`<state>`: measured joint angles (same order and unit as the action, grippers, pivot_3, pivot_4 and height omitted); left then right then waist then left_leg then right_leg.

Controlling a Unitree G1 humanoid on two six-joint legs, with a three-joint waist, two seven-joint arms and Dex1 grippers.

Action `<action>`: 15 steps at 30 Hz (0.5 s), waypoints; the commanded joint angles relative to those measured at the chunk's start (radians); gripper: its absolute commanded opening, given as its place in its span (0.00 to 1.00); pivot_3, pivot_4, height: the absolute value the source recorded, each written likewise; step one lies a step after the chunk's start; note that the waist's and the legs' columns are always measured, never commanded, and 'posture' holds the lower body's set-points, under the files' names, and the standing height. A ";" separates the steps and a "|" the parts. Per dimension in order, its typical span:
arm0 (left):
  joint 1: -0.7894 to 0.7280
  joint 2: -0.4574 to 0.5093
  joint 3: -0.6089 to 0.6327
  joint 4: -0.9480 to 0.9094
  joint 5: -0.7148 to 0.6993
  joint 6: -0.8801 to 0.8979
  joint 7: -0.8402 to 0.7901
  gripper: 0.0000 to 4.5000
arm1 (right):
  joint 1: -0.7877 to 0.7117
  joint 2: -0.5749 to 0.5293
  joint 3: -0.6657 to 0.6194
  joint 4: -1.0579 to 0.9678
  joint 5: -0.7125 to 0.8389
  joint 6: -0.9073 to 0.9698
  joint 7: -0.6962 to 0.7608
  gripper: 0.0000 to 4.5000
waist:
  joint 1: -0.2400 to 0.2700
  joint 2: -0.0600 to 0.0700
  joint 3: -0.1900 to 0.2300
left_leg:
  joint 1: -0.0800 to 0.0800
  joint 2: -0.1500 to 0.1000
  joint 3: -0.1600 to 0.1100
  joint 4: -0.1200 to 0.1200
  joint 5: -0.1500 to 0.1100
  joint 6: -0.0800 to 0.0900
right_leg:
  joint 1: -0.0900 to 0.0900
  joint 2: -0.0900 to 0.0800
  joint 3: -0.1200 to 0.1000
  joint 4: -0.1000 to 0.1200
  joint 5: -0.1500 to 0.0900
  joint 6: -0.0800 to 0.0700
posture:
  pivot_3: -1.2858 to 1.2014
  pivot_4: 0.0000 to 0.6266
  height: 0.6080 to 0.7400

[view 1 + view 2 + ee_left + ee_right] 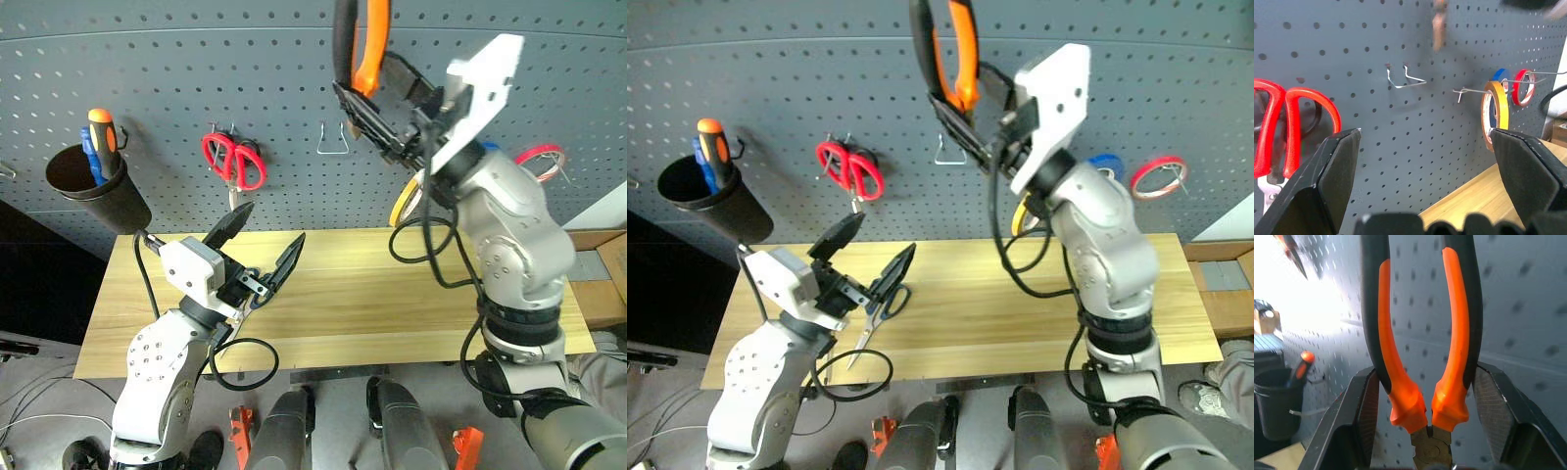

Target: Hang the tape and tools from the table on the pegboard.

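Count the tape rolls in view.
3, all hanging on the pegboard's right side: a yellow roll, then a blue roll, then a red roll furthest right. The right arm may hide others.

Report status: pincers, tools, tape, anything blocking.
Right pincer shut on pliers, raised at pegboard. Left pincer open, empty. Dark-handled scissors on table. Yellow tape hung. Wire hook free.

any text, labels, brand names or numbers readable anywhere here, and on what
None can be read.
The pliers in the right gripper show plain orange-and-black handles, no brand mark.
The red-handled scissors, yellow tape and pegboard carry no lettering.
The screwdriver handles in the black cup are too small to tell.
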<state>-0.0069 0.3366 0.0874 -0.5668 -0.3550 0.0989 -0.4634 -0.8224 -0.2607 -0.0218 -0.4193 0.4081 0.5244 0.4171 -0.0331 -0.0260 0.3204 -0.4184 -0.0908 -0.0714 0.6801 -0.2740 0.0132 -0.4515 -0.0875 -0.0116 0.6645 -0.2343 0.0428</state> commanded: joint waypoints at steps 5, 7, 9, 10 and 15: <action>0.009 0.004 0.014 -0.007 -0.007 -0.021 -0.005 1.00 | 0.103 -0.123 -0.081 -0.204 0.085 -0.022 0.063 0.52 | 0.003 0.000 -0.006 | 0.000 0.000 0.000 0.000 0.000 0.000 | 0.001 0.000 0.000 0.000 0.000 0.000 | 0.51 0.41 1.00; 0.016 0.003 0.013 -0.004 -0.003 -0.024 -0.007 1.00 | 0.134 -0.156 -0.104 -0.232 0.101 -0.036 0.081 0.52 | 0.003 0.000 -0.008 | 0.000 0.000 0.000 0.001 0.000 0.000 | 0.001 0.000 0.000 0.000 0.000 0.000 | 0.51 0.41 1.00; 0.021 0.002 0.010 -0.001 0.001 -0.027 -0.007 1.00 | 0.166 -0.188 -0.142 -0.260 0.129 -0.038 0.094 0.52 | 0.003 -0.001 -0.010 | 0.000 0.000 0.000 0.001 0.000 0.000 | 0.001 0.000 0.000 0.000 0.000 0.000 | 0.51 0.41 1.00; 0.022 0.001 0.009 -0.002 0.002 -0.027 -0.007 1.00 | 0.165 -0.193 -0.142 -0.261 0.134 -0.038 0.094 0.52 | 0.003 -0.001 -0.011 | 0.000 0.000 0.000 0.001 0.000 0.000 | 0.001 0.000 0.000 0.000 0.000 0.000 | 0.51 0.41 1.00; 0.029 -0.001 0.003 -0.008 0.004 -0.024 -0.003 1.00 | 0.163 -0.204 -0.132 -0.259 0.149 -0.029 0.078 0.52 | 0.002 -0.001 -0.013 | 0.002 0.000 0.001 0.001 0.000 0.001 | 0.002 0.000 0.000 0.001 0.000 0.000 | 0.51 0.41 1.00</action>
<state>0.0165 0.3363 0.0853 -0.5474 -0.3510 0.0973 -0.4686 -0.6457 -0.4572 -0.1355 -0.6246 0.5333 0.5184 0.5013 -0.0315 -0.0274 0.3073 -0.4164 -0.0908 -0.0708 0.6807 -0.2736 0.0140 -0.4493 -0.0876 -0.0111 0.6654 -0.2342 0.0427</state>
